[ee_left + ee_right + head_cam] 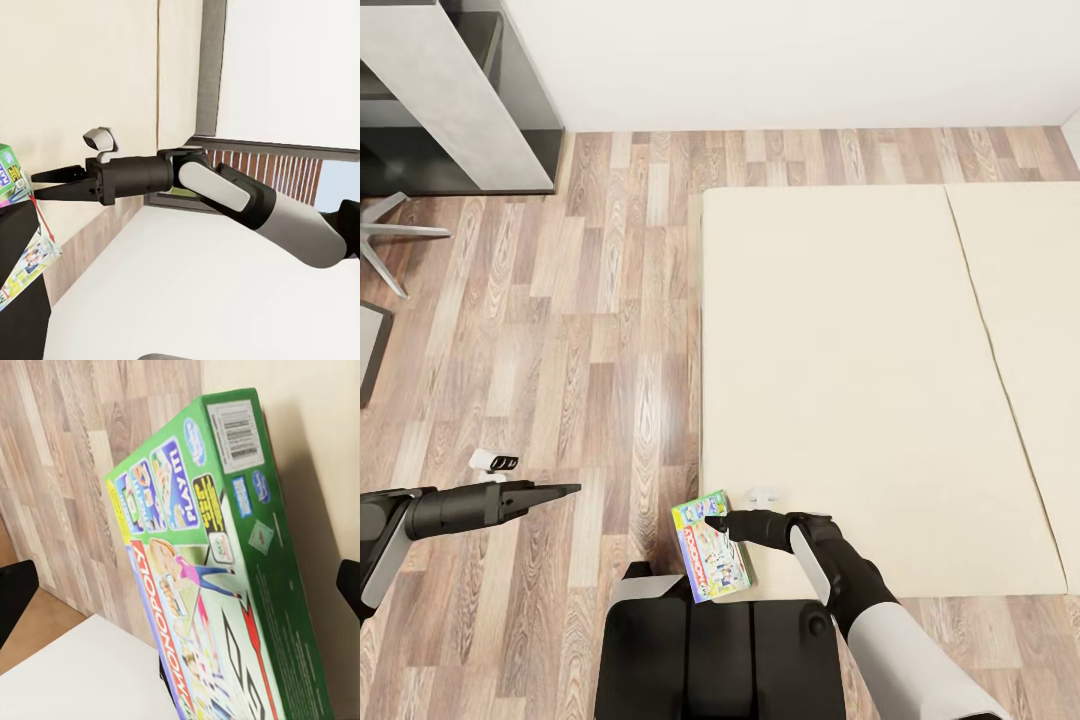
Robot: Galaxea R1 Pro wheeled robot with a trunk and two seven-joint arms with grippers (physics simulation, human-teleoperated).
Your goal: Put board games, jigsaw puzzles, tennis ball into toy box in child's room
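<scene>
The green-white Monopoly board game [709, 546] hangs tilted over the near left corner of the beige bed [860, 380], partly above my own base. My right gripper [722, 522] reaches in from the bed side and is open at the box's edge. In the right wrist view the board game [217, 585] stands between the two fingers. The left wrist view catches the right gripper [36, 187] touching that box [9, 176]. Over the wood floor to the left, my left gripper [568, 489] is open with nothing in it. The toy box, the table's top, the jigsaw puzzles and the tennis ball are out of view.
A grey shelf unit [470, 100] stands against the white wall at the far left. Chair legs [385, 240] reach in at the left edge. Wood-plank floor [590, 330] stretches between the shelf unit and the bed. My dark trunk [720, 660] is just below the box.
</scene>
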